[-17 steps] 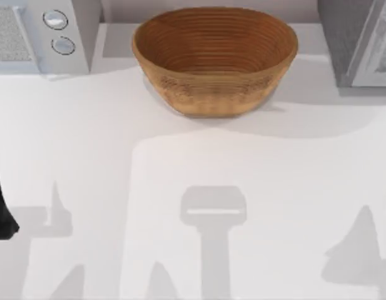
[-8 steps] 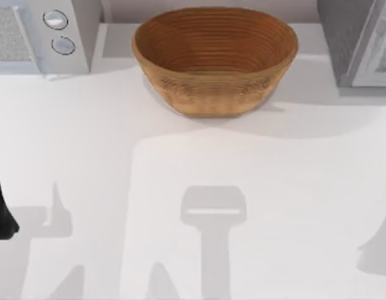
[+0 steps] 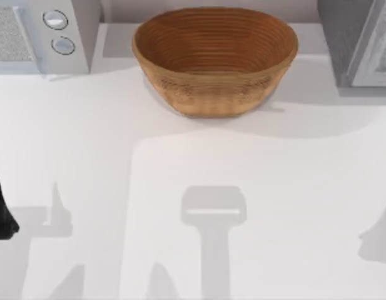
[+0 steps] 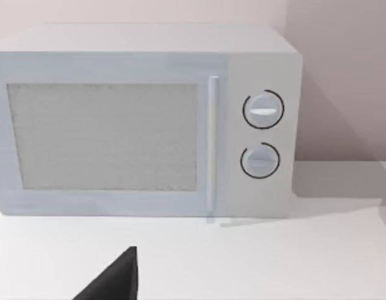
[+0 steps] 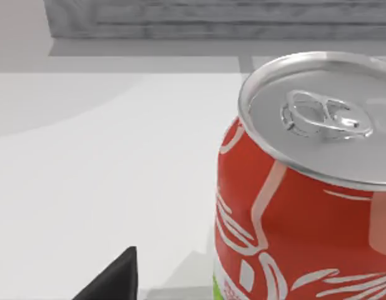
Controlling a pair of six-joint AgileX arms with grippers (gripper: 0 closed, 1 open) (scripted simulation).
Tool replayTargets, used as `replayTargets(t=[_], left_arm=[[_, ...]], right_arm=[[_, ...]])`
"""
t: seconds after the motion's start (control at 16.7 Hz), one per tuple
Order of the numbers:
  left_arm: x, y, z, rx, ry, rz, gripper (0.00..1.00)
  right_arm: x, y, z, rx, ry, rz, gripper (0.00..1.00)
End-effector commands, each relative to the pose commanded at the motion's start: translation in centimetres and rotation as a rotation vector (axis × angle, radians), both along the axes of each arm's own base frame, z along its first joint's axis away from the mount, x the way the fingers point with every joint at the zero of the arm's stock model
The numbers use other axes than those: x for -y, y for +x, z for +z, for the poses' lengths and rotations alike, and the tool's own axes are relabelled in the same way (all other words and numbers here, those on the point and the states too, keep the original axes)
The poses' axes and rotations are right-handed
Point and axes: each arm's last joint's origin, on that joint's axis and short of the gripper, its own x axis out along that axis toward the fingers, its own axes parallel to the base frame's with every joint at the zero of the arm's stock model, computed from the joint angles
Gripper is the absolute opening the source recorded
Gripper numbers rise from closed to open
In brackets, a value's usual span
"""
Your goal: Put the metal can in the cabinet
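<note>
Right wrist view: can [image 5: 305, 206], red with a silver lid and pull tab, upright on the white counter [image 5: 105, 169], close before this camera; a grey cabinet [image 5: 218, 19] stands beyond it along the back of the counter.

Right hand: one dark fingertip [image 5: 115, 278] at the frame edge, apart from the can; how far open, cannot tell; nothing seen held or touched.

Left arm: parked at the counter's left edge, dark body [image 3: 0, 206] in the top view; one fingertip [image 4: 115, 278] in its wrist view, facing a microwave [image 4: 143, 119] with two dials; opening cannot tell; nothing held.

Top view: brown basket [image 3: 215, 59] at back centre; microwave at back left; cabinet at back right (the can lies outside this frame, so its place relative to the cabinet is only judged from the wrist view).

Risks, as judged:
- can is tall and smooth; a finger brushing its side on approach could tip or roll it;
- a grip closing off centre or too near the lid could slip;
- can not yet gripped, so the whole carry to the cabinet remains, with a chance of clipping the cabinet's frame on entry.
</note>
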Motion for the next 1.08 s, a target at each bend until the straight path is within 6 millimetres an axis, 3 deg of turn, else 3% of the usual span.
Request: replayTargets(t=[0.3, 0.6, 1.08], left_arm=[[0.0, 0.0, 0.0, 0.000, 0.000, 0.000, 1.00], [0.0, 0.0, 0.0, 0.000, 0.000, 0.000, 1.00], [0.0, 0.0, 0.0, 0.000, 0.000, 0.000, 1.00]], right_arm=[[0.0, 3.7, -1.1, 0.000, 0.000, 0.000, 1.00], [0.0, 4.2, -1.3, 0.000, 0.000, 0.000, 1.00], [0.0, 4.2, -1.3, 0.000, 0.000, 0.000, 0.40]])
